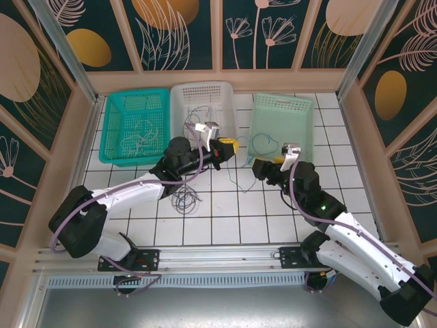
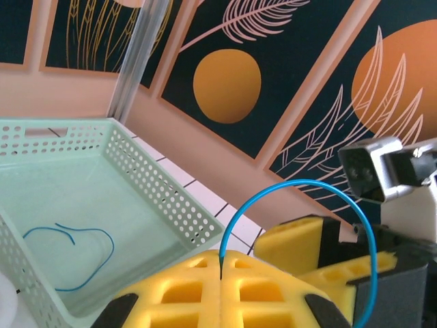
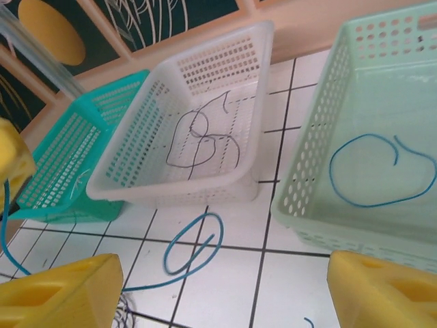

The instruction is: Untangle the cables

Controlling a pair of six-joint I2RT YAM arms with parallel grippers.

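My left gripper (image 2: 222,266) is shut on a blue cable (image 2: 300,182), which arcs up out of its yellow pads and drops down on the right. The same cable's free end lies as a loop (image 3: 196,241) on the white tiles in front of my open right gripper (image 3: 222,294), which holds nothing. In the top view the left gripper (image 1: 229,145) hovers by the white basket and the right gripper (image 1: 275,158) faces it, close by. A tangle of dark cables (image 1: 184,199) lies on the floor below the left arm.
Three baskets stand at the back. The teal basket (image 1: 113,130) holds pale cables, the white basket (image 3: 205,61) a dark cable (image 3: 198,140), and the mint basket (image 3: 307,171) a blue cable (image 3: 382,171). Patterned walls close in the tiled floor.
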